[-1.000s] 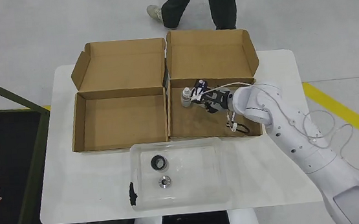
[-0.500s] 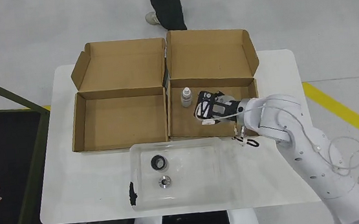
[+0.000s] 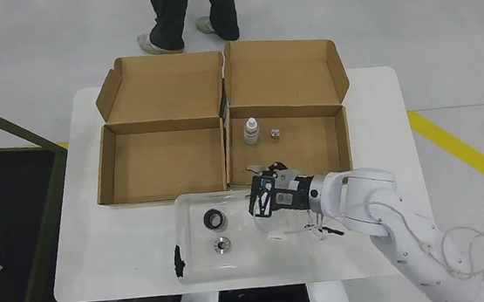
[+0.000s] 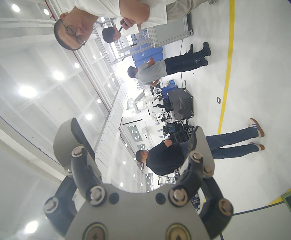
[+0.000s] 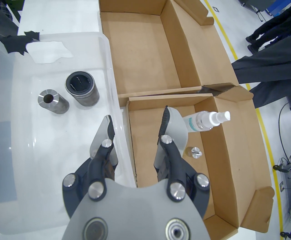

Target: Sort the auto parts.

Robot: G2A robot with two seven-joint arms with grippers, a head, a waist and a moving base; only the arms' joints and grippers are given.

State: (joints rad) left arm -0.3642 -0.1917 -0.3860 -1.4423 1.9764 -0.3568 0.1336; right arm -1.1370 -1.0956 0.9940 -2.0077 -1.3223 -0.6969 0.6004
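Two metal parts lie in the clear plastic bin (image 3: pixel 295 233): a dark bearing sleeve (image 3: pixel 214 217) (image 5: pixel 82 88) and a smaller steel bushing (image 3: pixel 223 245) (image 5: pixel 53 101). In the right cardboard box (image 3: pixel 339 137) stand a small spray bottle (image 3: pixel 251 131) (image 5: pixel 205 120) and a little metal fitting (image 3: pixel 276 133) (image 5: pixel 193 152). My right gripper (image 3: pixel 261 193) (image 5: pixel 137 126) hangs open and empty over the bin's far rim, straddling the edge between bin and right box. My left gripper (image 4: pixel 134 136) is open, pointing up at the room with nothing between its fingers.
The left cardboard box (image 3: pixel 110 164) is empty, lid flap (image 3: pixel 166 86) folded back. A black scrap (image 3: pixel 179 262) clings to the bin's near left corner. The white table (image 3: pixel 94 253) has bare room to the left of the bin.
My right gripper has pulled back from inside the right box toward the bin's rim. The little metal fitting now lies free in the box beside the spray bottle.
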